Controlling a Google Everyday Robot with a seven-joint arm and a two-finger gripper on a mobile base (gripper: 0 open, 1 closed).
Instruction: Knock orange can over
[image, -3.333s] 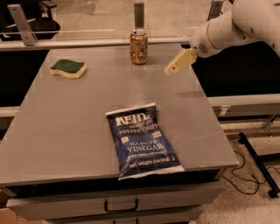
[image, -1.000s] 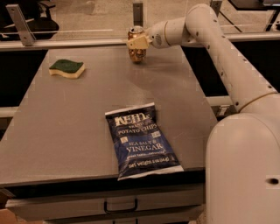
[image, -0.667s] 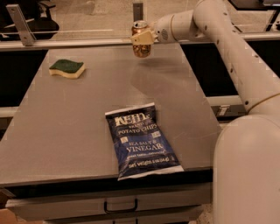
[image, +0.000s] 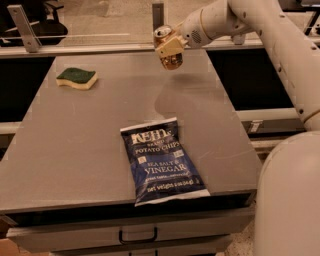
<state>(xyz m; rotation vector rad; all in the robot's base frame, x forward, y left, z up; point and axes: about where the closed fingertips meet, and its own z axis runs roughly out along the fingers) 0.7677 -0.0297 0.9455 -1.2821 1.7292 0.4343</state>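
Observation:
The orange can (image: 170, 60) is at the far edge of the grey table (image: 85, 145), right of centre. It is tilted, with its silver top leaning up and to the left, and it looks lifted slightly off the tabletop. My gripper (image: 169, 48) reaches in from the right on the white arm (image: 280, 40). Its pale fingers (image: 171, 45) are closed around the can's upper half. The can's lower half shows below the fingers.
A blue Kettle chip bag (image: 162, 161) lies flat near the table's front edge. A green and yellow sponge (image: 76, 78) sits at the far left. A metal post (image: 158, 12) stands behind the can. My white body (image: 287, 200) fills the right front. A drawer (image: 137, 234) is below the tabletop.
The gripper came in from the right and closed on the standing can. Over the last second the can has tilted and shifted a little right and up with the gripper.

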